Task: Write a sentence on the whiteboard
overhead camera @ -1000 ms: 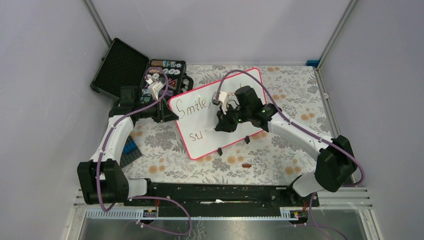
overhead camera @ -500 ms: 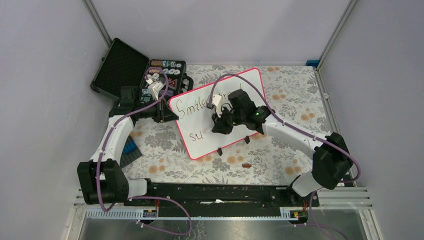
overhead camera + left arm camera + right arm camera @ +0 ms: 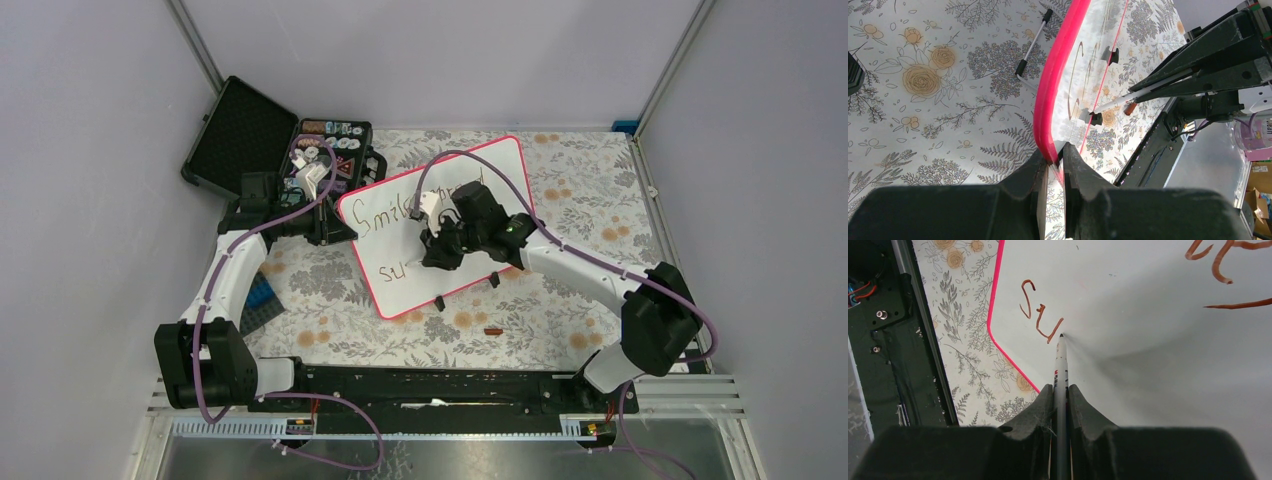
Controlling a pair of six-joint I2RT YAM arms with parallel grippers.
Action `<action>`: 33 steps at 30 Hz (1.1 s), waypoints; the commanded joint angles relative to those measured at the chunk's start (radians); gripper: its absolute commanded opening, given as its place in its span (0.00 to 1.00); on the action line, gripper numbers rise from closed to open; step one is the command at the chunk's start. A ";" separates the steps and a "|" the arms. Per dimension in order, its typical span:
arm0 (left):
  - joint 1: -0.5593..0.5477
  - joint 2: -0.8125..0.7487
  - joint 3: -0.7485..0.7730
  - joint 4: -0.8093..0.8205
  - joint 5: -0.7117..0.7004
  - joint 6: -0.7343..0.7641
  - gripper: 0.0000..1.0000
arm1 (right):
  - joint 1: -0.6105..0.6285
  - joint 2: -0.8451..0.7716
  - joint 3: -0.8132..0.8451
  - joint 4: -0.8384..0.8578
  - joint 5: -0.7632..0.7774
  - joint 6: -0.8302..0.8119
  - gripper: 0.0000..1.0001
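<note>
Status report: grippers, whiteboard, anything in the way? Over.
Left gripper shut on whiteboard rim. Right gripper shut on marker. Sentence at "su", second line. Nothing blocking the tip.

Sentence (image 3: 385, 212) on whiteboard (image 3: 495, 165): dark handwriting, two lines. Top line, at 10 o'clock of board: "Smile"; remainder hidden. Lower line, at 7 o'clock of board: "su". Right wrist view: same "Su" in brownish-red strokes, at 10 o'clock of marker (image 3: 1061, 365) tip; stroke ends of top line at 1 o'clock of frame, not legible. Small red-and-black print on marker barrel, too small to read. Left wrist view: writing seen edge-on, illegible.
</note>
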 commanded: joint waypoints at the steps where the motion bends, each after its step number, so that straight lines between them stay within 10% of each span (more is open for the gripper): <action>1: -0.013 -0.016 -0.001 0.045 -0.042 0.045 0.00 | 0.014 0.015 0.042 0.034 0.027 -0.003 0.00; 33: -0.018 -0.010 0.005 0.045 -0.045 0.041 0.00 | 0.028 -0.016 -0.019 0.004 0.037 -0.034 0.00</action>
